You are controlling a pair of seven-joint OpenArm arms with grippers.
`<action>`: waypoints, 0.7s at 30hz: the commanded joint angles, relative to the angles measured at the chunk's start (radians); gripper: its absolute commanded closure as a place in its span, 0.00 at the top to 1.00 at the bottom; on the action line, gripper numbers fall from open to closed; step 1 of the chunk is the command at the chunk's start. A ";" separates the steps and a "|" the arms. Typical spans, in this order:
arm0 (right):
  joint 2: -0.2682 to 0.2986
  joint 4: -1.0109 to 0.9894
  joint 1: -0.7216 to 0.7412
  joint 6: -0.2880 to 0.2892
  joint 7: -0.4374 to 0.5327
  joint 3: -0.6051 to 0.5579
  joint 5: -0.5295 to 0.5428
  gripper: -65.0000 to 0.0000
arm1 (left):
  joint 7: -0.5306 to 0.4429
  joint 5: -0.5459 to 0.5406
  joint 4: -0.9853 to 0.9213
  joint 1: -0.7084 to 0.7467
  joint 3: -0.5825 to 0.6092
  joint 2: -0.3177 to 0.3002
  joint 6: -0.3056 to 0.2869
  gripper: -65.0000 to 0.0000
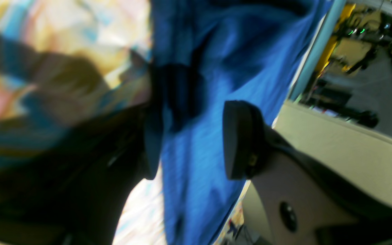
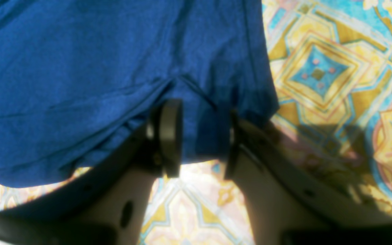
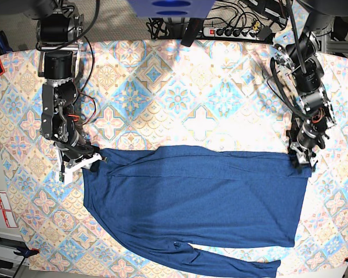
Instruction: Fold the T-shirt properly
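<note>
You're mid-fold: both sets of fingers (image 2: 199, 136) (image 1: 189, 139) are part open at the dark navy knit T-shirt's (image 3: 197, 202) far edge; next, grip it and draw it evenly toward its near hem.

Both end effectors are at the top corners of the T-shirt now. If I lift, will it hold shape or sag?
Likely sag: the T-shirt looks like thin knit, creasing around the right end effector. Fabric bunches and drapes limply through the left end effector, so it is probably floppy and light. The loose sleeve at the near edge would probably trail.
</note>
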 commanded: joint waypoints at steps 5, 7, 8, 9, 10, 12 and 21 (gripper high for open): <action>0.009 0.022 0.024 0.005 0.020 0.005 0.008 0.26 | -0.012 -0.013 -0.077 -0.075 0.003 -0.017 -0.015 0.43; 0.009 0.022 0.024 0.005 0.020 0.005 0.008 0.26 | -0.014 -0.013 -0.123 -0.101 0.003 -0.019 -0.015 0.43; 0.009 0.022 0.022 0.005 0.019 0.005 0.008 0.26 | -0.014 -0.013 -0.124 -0.104 0.003 -0.019 -0.015 0.43; 0.009 0.022 0.022 0.005 0.019 0.003 0.008 0.26 | -0.014 -0.013 -0.121 -0.104 0.003 -0.017 -0.015 0.43; 0.009 0.022 0.022 0.005 0.019 0.002 0.008 0.26 | -0.014 -0.013 -0.121 -0.105 0.003 -0.016 -0.015 0.43; 0.009 0.024 0.021 0.005 0.016 0.000 0.009 0.26 | -0.014 -0.013 -0.121 -0.107 0.003 -0.014 -0.015 0.43; 0.009 0.165 -0.038 0.007 -0.061 0.002 0.009 0.26 | -0.014 -0.013 -0.124 -0.105 0.003 -0.014 -0.018 0.03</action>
